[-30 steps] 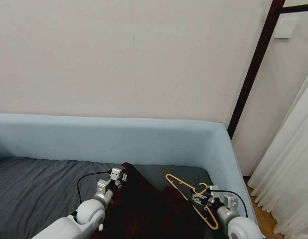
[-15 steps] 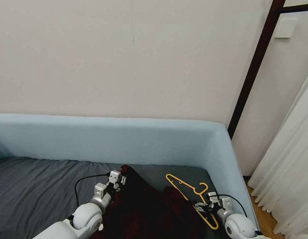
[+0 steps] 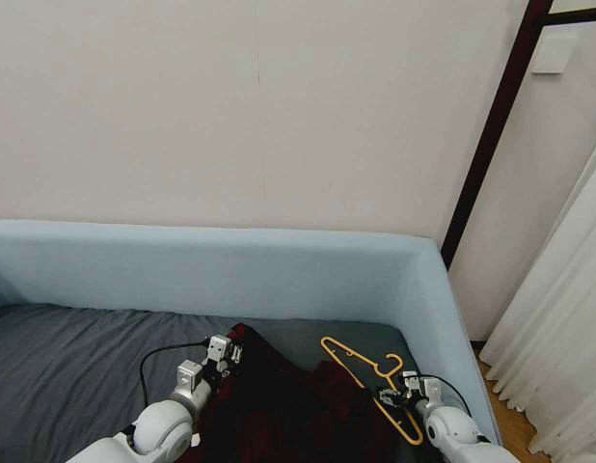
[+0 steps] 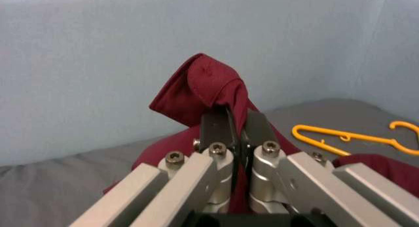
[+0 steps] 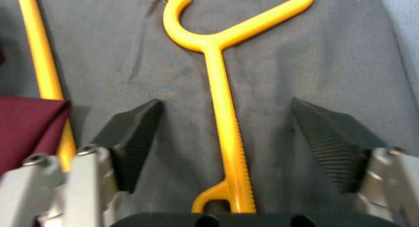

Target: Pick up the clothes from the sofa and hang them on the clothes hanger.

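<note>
A dark red garment (image 3: 279,395) lies on the grey sofa seat, with an orange plastic hanger (image 3: 370,378) beside it on the right. My left gripper (image 3: 230,351) is shut on a raised fold of the dark red garment (image 4: 209,87), its fingers (image 4: 230,134) pinching the cloth. My right gripper (image 3: 392,395) hovers open over the hanger, and one of the hanger's shoulder arms runs between its two spread pads (image 5: 134,138). One hanger arm (image 5: 42,65) passes beside a corner of the red cloth (image 5: 26,124).
The light blue sofa back (image 3: 202,270) and armrest (image 3: 433,318) wall in the seat behind and to the right. Bare grey cushion (image 3: 67,367) spreads to the left. A white curtain (image 3: 568,357) and a dark door frame (image 3: 486,145) stand right of the sofa.
Only the right arm has moved lower. The left gripper kept hold of the garment fold, pulling it slightly left. The right gripper came down to the hanger.
</note>
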